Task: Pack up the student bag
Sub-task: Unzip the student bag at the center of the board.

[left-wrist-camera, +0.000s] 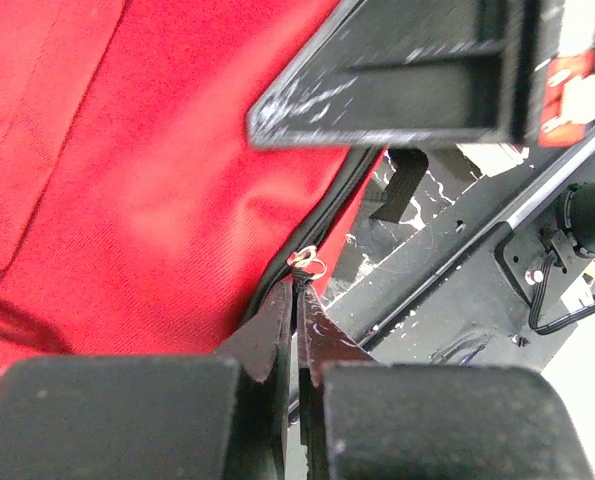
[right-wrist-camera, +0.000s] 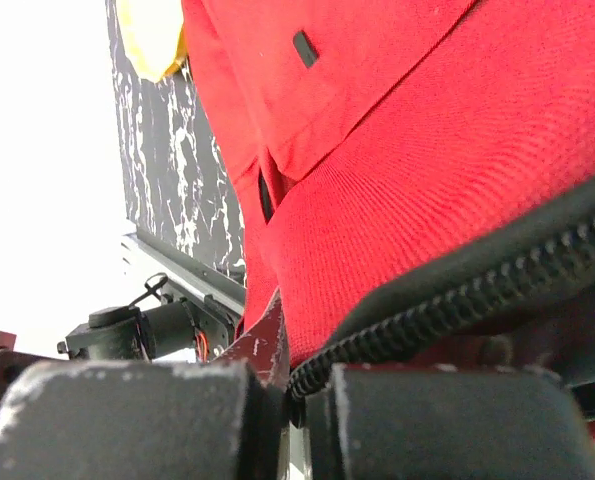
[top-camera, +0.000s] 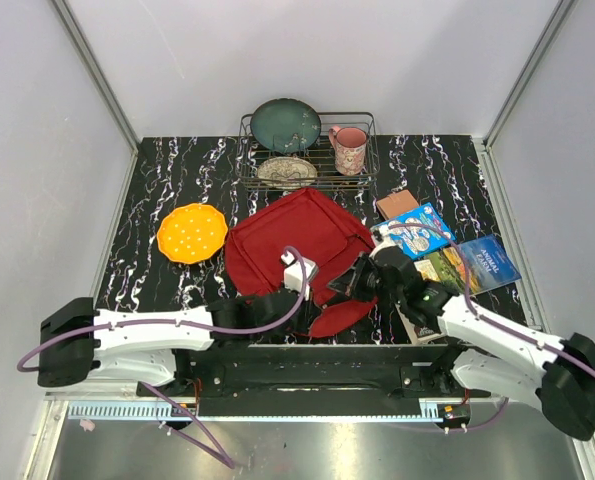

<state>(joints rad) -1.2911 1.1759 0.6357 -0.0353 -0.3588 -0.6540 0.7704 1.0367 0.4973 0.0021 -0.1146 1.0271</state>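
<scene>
At the near edge of the worktop point(top-camera: 177, 170), the left gripper point(left-wrist-camera: 299, 290) has its jaws pressed together beside a small metal ring point(left-wrist-camera: 307, 265), while the right gripper point(right-wrist-camera: 289, 375) pinches the black zip edge of the student bag point(top-camera: 297, 240), a rounded red fabric pack lying flat mid-worktop.

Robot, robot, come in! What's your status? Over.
Status: left gripper shut on zipper ring; right gripper shut on student bag zipper edge. Unpacked books lie right of bag. Over.
</scene>
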